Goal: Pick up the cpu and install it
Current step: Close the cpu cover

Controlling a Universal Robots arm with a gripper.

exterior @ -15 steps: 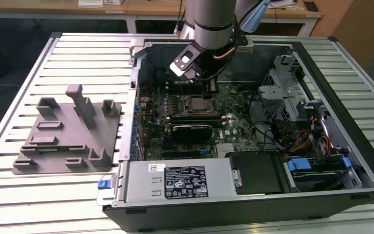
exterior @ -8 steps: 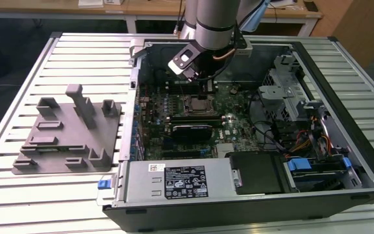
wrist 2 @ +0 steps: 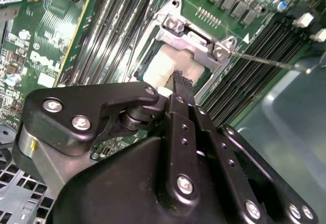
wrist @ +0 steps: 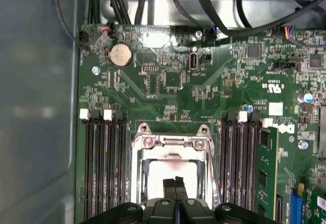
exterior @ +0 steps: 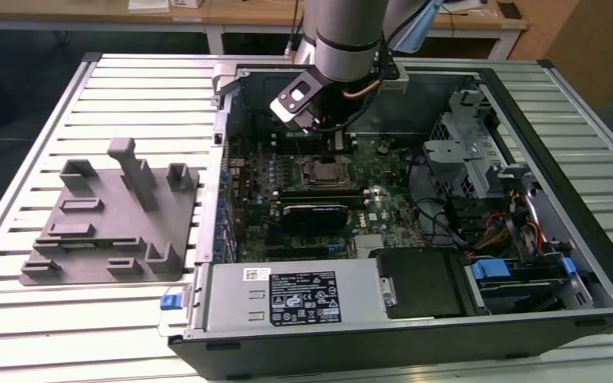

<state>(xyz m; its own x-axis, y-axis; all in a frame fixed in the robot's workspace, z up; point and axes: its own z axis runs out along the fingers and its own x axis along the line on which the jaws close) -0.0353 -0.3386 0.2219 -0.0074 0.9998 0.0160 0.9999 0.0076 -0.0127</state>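
- Black metal pincer [wrist: 175, 182] clenched, fingertips pressed together, nothing gripped.
- Shiny silver-white square cpu [wrist: 158, 178] lies directly under the tips, inside the silver metal socket frame [wrist: 173, 142] on the green motherboard [wrist: 168, 96].

Socket frame [wrist: 173, 142] and memory slots [wrist: 104, 168] hem the cpu [wrist: 170, 169].

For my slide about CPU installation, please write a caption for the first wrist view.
Gripper, fingers together, over the cpu lying in the motherboard's socket frame.
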